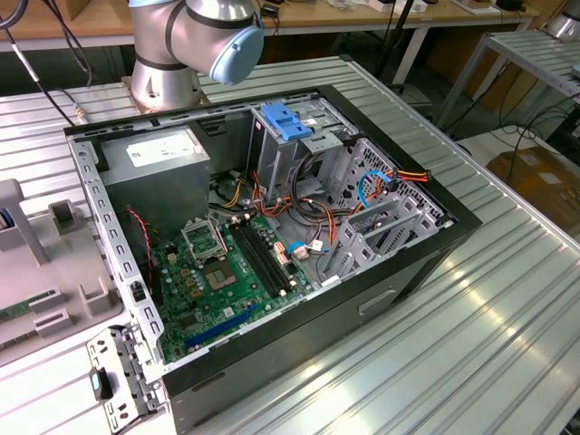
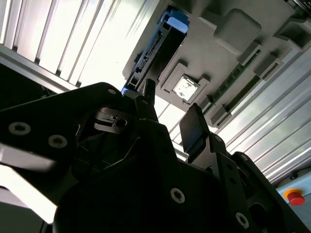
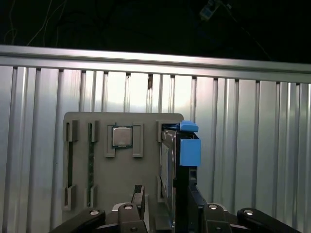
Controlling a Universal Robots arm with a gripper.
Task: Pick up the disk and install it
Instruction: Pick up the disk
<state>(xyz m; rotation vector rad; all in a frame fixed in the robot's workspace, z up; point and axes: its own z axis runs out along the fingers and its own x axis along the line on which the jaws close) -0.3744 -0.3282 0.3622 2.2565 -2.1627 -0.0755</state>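
Observation:
The disk (image 3: 188, 151) stands on edge in a slot of a grey tray (image 3: 121, 179), its bright blue carrier end uppermost in the first wrist view. In the second wrist view the disk (image 2: 154, 51) lies just beyond my fingertips, in the tray (image 2: 228, 53). My gripper (image 3: 165, 194) hovers over the tray, open, one black finger on either side of the disk's line and nothing held. In the second wrist view the gripper (image 2: 170, 109) shows a clear gap between its fingers (image 2: 194, 126). It stands apart from the disk.
An open computer case (image 1: 272, 227) lies on the ribbed metal table, with a metal drive cage (image 1: 304, 163) under a fixed blue bracket (image 1: 285, 120). The tray (image 1: 36, 263) sits at the exterior view's left and holds a processor chip (image 3: 122, 136). A red button (image 2: 295, 196) stands nearby.

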